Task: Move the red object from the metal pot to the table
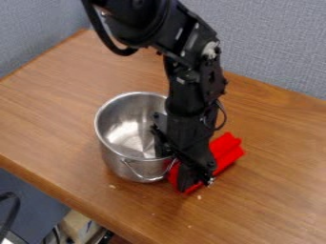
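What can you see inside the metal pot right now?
Only bare shiny wall shows inside the metal pot; the black gripper hides part of its right side. The red block is outside, beside it.
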Tool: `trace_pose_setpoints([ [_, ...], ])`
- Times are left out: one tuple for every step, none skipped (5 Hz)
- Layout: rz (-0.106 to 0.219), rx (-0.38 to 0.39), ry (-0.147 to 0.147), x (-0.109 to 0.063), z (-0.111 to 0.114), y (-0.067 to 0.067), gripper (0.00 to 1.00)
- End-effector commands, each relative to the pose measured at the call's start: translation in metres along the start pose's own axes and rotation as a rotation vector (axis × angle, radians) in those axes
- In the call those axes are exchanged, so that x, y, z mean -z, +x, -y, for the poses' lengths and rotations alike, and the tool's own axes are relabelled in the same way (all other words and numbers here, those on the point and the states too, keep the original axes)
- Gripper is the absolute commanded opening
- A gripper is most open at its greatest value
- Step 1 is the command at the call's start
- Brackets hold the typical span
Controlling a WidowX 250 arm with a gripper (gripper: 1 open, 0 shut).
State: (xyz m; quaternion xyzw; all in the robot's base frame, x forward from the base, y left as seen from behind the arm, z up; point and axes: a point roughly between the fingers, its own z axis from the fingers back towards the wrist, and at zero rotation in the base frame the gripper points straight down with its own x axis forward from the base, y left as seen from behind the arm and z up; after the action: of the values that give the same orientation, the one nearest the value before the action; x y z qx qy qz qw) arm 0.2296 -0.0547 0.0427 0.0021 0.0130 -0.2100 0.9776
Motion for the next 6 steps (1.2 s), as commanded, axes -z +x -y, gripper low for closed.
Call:
trace_pose_setpoints([
  [0.047, -0.006, 0.006, -0.028, 0.004, -0.003, 0.0],
  [0.025, 0.008, 0.003, -0.037, 0.014, -0.013, 0.0],
  [0.019, 0.032, 0.001, -0.049, 0.018, -0.017, 0.0],
  [0.003, 0.053, -0.011, -0.054, 0.017, -0.019, 0.0],
  [-0.003, 0.055, -0.022, -0.042, 0.018, -0.014, 0.0],
  [-0.022, 0.05, -0.041, -0.024, 0.017, -0.009, 0.0],
])
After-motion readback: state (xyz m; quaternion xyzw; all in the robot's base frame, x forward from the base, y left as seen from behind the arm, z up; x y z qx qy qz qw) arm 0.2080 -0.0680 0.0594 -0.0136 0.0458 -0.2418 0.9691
